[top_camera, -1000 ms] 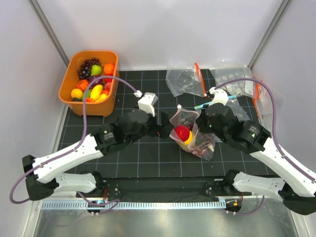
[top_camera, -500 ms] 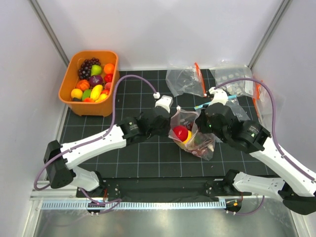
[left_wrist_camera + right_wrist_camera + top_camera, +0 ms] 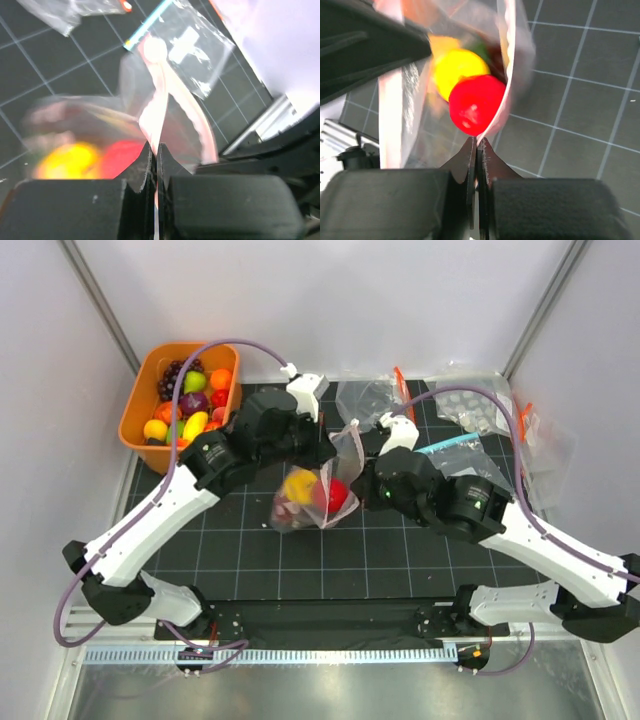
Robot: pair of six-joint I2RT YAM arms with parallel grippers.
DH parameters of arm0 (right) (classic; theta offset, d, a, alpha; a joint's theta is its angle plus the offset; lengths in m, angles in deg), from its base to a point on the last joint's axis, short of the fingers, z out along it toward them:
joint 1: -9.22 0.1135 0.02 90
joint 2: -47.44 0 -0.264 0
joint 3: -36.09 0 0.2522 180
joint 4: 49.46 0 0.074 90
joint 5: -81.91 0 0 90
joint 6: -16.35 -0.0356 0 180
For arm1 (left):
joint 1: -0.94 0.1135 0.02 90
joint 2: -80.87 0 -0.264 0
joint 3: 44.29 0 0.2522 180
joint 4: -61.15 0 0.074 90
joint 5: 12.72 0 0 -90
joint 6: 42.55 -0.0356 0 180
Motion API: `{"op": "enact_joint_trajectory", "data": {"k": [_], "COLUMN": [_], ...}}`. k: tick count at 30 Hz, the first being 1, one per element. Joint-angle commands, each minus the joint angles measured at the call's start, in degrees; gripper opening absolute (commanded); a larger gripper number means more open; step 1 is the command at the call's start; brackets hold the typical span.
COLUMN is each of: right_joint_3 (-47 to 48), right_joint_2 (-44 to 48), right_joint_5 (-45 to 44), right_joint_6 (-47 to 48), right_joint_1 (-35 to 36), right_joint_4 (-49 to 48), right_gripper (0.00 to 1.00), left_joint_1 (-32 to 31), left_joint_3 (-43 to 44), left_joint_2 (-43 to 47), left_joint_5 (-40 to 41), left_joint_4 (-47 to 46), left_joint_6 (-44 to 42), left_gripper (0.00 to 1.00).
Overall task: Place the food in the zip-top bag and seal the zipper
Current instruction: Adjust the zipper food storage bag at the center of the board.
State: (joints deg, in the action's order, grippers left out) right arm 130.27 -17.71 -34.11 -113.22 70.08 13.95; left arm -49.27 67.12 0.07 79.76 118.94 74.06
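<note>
L gripper pinched tight on zipper of zip-top bag, R gripper clamped on bag edge, 2 pcs inside, yellow food, red food, orange tub back-left

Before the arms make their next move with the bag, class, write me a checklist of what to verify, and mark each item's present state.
1. Left gripper shut on the zipper: ok.
2. Right gripper shut on the zip-top bag at its edge: ok.
3. Food inside, a red piece and a yellow piece showing: ok.
4. Zipper sealed: not ok, its two sides look apart.
5. Bag clear of the table: cannot tell.
</note>
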Motion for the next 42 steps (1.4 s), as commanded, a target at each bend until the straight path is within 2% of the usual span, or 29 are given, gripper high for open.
{"op": "enact_joint_trajectory", "data": {"k": [1, 5, 9, 13, 20, 23, 26, 29, 33, 34, 37, 38, 42], "right_joint_3": [0.4, -4.2, -7.6, -7.7, -3.6, 4.1, 7.0, 6.6, 1.0, 0.0, -2.5, -3.2, -4.0], "right_joint_2": [-0.7, 0.2, 1.6, 2.9, 2.2, -1.0, -3.7, -4.0, -2.7, -1.7, -0.2, 0.8, 1.4], "right_joint_5": [-2.2, -2.4, -1.8, -2.4, -2.5, -1.6, 0.0, 3.8, 7.7, 8.0, 9.4, 9.7, 10.9], "right_joint_6": [-3.3, -4.6, -5.2, -4.6, -1.6, 0.5, 2.3, 3.9, 4.9, 4.9, 5.3, 5.7, 6.3], "right_joint_1": [0.9, 0.9, 0.9, 0.9, 0.9, 0.9, 0.8, 0.8, 0.9, 0.9, 0.9, 0.9, 0.9], "right_joint_4": [-5.5, -6.8, -7.2, -6.1, -4.0, -1.9, -1.7, -3.5, -5.9, -6.4, -7.7, -8.2, -7.6], "right_gripper": [0.01, 0.01, 0.01, 0.01, 0.01, 0.01, 0.01, 0.01, 0.02, 0.03, 0.16, 0.3, 0.53], "left_joint_1": [-0.1, 0.0, 0.5, 0.6, 0.6, 0.6, 0.6, 0.6, 0.6, 0.6, 0.6, 0.6, 0.6], "left_joint_3": [-3.7, -9.7, -9.8, -11.1, -13.2, -10.6, -9.6, -12.0, -17.6, -19.2, -20.8, -21.0, -22.1], "left_joint_2": [1.2, 4.9, 4.6, 5.1, 8.6, 8.3, 8.5, 10.2, 12.8, 13.4, 13.6, 13.2, 12.6], "left_joint_5": [-8.4, -11.5, -9.2, -11.5, -13.1, -13.6, -15.3, -13.4, -8.0, -7.8, -8.2, -8.6, -9.7], "left_joint_4": [2.4, -3.4, -0.1, -0.9, -4.0, -2.6, -2.9, -5.0, -8.3, -9.8, -11.8, -12.3, -14.8], "left_joint_6": [-1.0, 0.5, -0.6, 0.5, 2.0, 2.4, 3.6, 5.1, 7.1, 7.9, 9.5, 9.9, 11.4], "left_gripper": [0.0, 0.0, 0.0, 0.0, 0.0, 0.0, 0.0, 0.0, 0.0, 0.0, 0.0, 0.0, 0.0]}}
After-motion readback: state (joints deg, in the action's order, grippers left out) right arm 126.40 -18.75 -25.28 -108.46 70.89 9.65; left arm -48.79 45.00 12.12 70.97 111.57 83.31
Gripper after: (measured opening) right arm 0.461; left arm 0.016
